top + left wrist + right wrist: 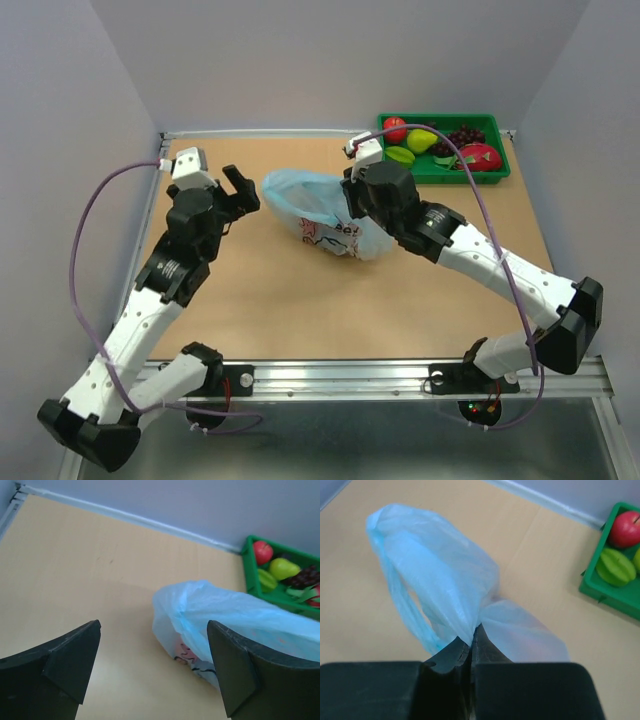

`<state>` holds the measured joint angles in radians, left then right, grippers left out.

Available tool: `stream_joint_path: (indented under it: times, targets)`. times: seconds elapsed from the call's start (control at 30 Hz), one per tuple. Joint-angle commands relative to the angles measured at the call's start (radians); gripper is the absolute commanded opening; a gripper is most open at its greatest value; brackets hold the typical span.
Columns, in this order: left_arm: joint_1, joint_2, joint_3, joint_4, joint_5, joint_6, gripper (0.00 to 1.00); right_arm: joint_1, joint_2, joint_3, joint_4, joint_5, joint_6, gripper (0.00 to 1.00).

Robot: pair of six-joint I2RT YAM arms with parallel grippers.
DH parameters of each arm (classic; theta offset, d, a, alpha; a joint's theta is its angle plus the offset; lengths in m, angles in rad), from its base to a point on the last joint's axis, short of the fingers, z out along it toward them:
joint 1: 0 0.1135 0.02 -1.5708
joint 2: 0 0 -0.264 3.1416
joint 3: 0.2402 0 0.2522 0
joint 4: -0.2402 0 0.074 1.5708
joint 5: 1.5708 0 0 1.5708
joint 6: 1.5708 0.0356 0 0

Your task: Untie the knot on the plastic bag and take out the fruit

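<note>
1. The right gripper (471, 642) is closed, its two fingers pressed together on a pinch of the plastic bag (435, 565). The thin blue film fans out from between the fingertips to both sides.
2. In the right wrist view the bag billows up and away from that pinch, and a handle loop hangs open on its left side.
3. The knot cannot be picked out in any view.
4. The bag lies in the middle of the table (260, 300). Its puffed blue end points toward the left arm, and its printed part sits nearer, below the right wrist.
5. The left gripper (241, 190) is wide open and holds nothing. It sits just beside the bag's left end without touching it, and the bag fills only the right part of the space ahead of it between the two fingers (75, 655).
6. A green tray (500, 172) sits at the far right corner of the table, apart from the bag.
7. The tray holds a red apple (395, 128), a yellow-green pear (421, 140), dark grapes (465, 134), a green star-shaped fruit (400, 155) and a red fruit (479, 157).
8. The right arm's wrist and its purple cable (470, 190) cross above the table between the bag and the tray.
9. Whether any fruit is inside the bag cannot be told.
</note>
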<state>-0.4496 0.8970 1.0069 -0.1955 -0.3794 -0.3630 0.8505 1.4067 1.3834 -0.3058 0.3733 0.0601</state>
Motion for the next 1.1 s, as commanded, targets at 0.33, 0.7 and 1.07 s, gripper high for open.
stream_joint_path:
  times: [0.33,0.7,1.07]
  targets:
    - [-0.096,-0.110,-0.415,0.244,0.183,-0.494,0.99,-0.004,0.017,-0.130,0.129,-0.138,0.184,0.01]
    - [-0.097,-0.007,-0.490,0.510,0.082,-0.712,0.99,-0.004,-0.023,-0.184,0.145,-0.154,0.195,0.01]
    - [-0.106,0.204,-0.393,0.611,0.082,-0.746,0.99,-0.004,-0.061,-0.248,0.162,-0.178,0.207,0.01]
